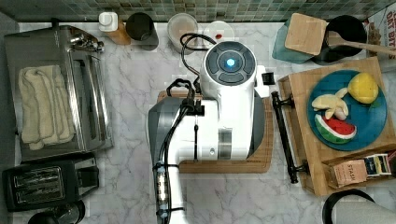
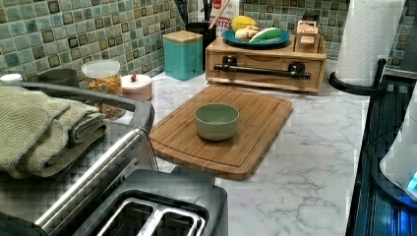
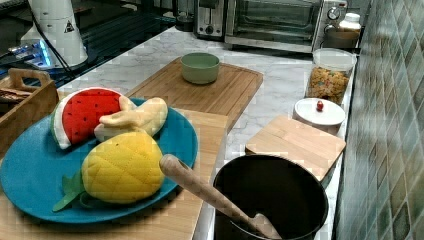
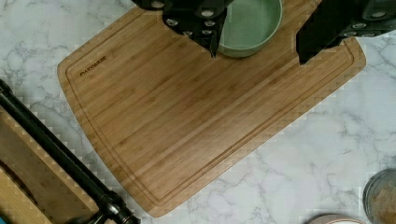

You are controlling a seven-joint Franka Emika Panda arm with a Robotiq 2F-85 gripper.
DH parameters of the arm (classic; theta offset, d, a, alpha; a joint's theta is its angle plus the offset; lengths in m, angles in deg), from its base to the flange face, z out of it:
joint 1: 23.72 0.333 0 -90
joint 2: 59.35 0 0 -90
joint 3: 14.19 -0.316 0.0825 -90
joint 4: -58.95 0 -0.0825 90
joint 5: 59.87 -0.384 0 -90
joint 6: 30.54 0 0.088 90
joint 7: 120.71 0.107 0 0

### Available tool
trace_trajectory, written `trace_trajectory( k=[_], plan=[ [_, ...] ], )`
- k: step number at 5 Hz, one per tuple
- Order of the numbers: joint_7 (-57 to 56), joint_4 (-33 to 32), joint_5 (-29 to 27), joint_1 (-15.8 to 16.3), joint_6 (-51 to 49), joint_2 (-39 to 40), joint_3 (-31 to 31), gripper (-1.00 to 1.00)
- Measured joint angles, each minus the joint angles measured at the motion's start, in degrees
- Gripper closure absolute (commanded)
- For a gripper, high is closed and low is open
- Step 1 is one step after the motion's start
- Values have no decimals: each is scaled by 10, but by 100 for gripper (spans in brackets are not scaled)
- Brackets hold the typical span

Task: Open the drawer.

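Fingers (image 4: 258,52) spread above the board (image 4: 196,116), green bowl (image 4: 250,25) between them, closed drawer (image 2: 265,66) well apart, handle (image 4: 60,158) untouched

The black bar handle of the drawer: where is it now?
In the top view, the long black bar handle runs along the bamboo drawer's front, right of the bamboo cutting board.

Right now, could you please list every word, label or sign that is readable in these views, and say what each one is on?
"STASH": on the tea box in the wooden holder beside the blue plate.
Burned-in brand mark on the cutting board: too small to read.
Red lettering on the carton behind the utensil pot: cut off, partly legible only.
Black triangle sign on the robot base: symbol unreadable.
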Motion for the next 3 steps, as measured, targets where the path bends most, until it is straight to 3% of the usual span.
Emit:
trace_trajectory(
  k=[2,3],
  plan=[
    [-18,-12,0,0,53,0,-1,-100],
    [-152,-31,0,-1,81,1,-1,-100]
  ],
)
